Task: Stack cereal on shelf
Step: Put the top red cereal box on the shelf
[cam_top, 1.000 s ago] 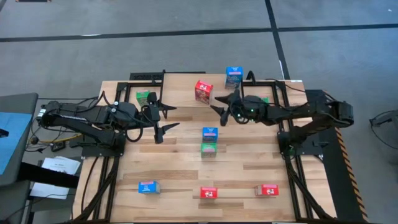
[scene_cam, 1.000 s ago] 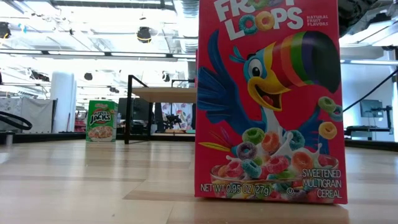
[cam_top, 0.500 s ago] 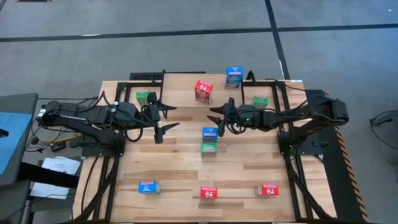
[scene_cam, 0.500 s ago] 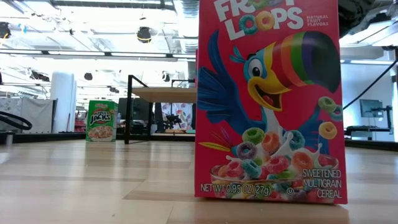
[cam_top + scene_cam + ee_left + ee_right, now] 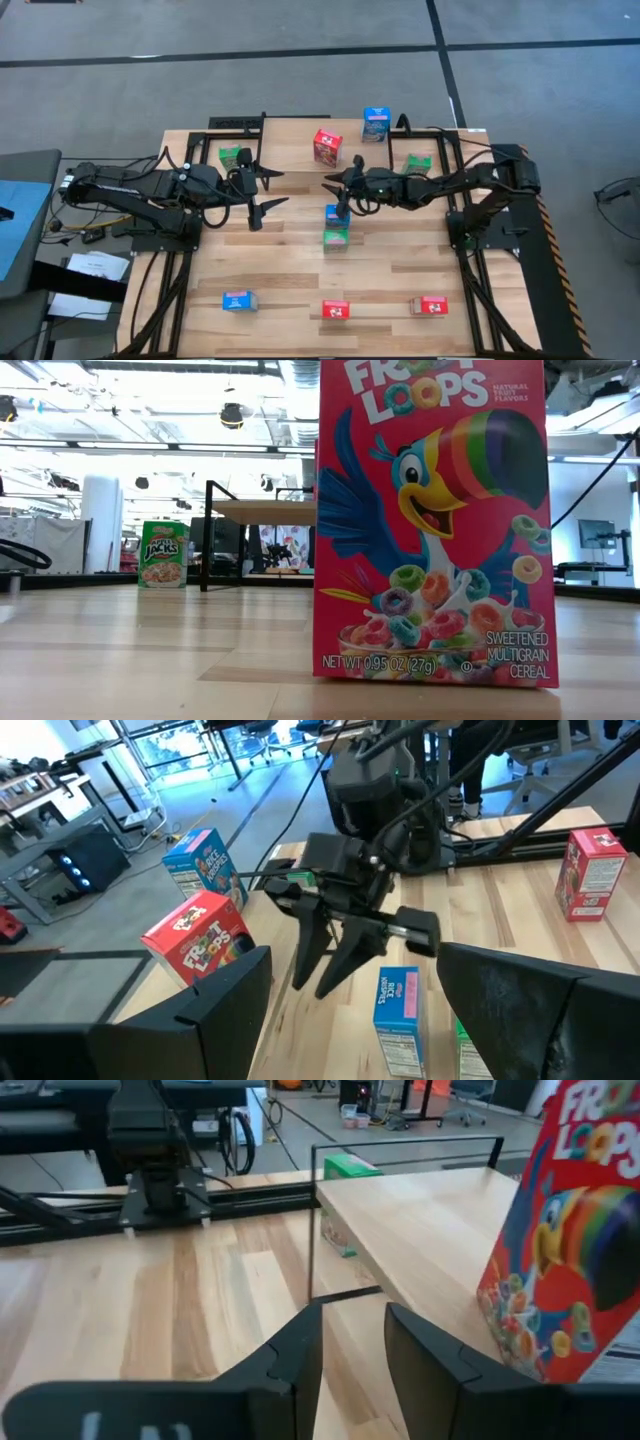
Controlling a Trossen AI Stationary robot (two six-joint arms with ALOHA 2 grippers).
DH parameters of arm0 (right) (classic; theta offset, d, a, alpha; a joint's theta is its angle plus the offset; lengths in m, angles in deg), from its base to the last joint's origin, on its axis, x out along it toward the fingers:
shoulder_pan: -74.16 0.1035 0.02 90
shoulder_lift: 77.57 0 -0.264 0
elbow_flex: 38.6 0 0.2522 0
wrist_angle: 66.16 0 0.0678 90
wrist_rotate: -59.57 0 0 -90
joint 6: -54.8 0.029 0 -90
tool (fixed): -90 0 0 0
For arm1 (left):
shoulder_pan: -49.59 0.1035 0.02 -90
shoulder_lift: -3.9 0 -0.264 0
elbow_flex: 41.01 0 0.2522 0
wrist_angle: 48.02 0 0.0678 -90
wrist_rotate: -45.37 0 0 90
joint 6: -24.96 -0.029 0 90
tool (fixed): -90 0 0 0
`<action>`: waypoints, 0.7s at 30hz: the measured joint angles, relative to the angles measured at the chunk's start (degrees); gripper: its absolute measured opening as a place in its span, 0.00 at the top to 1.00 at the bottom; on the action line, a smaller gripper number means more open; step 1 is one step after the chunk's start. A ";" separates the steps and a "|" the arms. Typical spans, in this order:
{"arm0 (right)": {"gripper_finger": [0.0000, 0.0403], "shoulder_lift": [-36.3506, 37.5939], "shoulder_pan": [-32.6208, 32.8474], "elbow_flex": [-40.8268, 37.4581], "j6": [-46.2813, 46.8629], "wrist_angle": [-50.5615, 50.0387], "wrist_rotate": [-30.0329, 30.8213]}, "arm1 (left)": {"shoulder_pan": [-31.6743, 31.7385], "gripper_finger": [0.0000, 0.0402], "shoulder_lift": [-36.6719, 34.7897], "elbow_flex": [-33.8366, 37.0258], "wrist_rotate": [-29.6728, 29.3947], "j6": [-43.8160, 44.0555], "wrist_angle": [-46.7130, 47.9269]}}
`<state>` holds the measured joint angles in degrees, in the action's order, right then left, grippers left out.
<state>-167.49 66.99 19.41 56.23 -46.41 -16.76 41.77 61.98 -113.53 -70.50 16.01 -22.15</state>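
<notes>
The shelf [image 5: 420, 1230], a light-wood board on thin black legs, stands at the table's far middle and also shows in the low view [image 5: 265, 510]. A red cereal box [image 5: 327, 147] stands on it, with a blue box [image 5: 376, 124] farther back. At the table's centre a blue box [image 5: 337, 213] sits beside a green one [image 5: 336, 238]. My right gripper [image 5: 333, 190] hovers just beyond that pair's far side. Its fingers [image 5: 300, 1355] are a little apart with nothing between them. My left gripper [image 5: 256, 196] waits open at the left.
Along the near edge lie a blue box [image 5: 238, 300] and two red ones [image 5: 336, 310] [image 5: 430, 305]. Green boxes stand far left [image 5: 232, 157] and far right [image 5: 418, 162]. A big red box [image 5: 432, 520] fills the low view.
My right gripper has gone toward the table's left edge and somewhat down, coming close to the blue box at the centre. The boxes have not moved.
</notes>
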 joint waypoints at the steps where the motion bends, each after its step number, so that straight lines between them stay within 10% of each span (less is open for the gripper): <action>1: 0.67 -0.45 -0.20 0.34 0.02 0.21 0.45 | 0.00 0.32 0.00 0.00 0.00 0.01 -0.01; 21: 0.67 -4.14 -5.69 2.51 0.04 -0.55 4.94 | 0.01 0.32 0.00 0.00 -0.02 0.11 0.01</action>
<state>-171.64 61.30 21.92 56.27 -46.96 -11.82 41.78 61.98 -113.53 -70.52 16.12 -22.14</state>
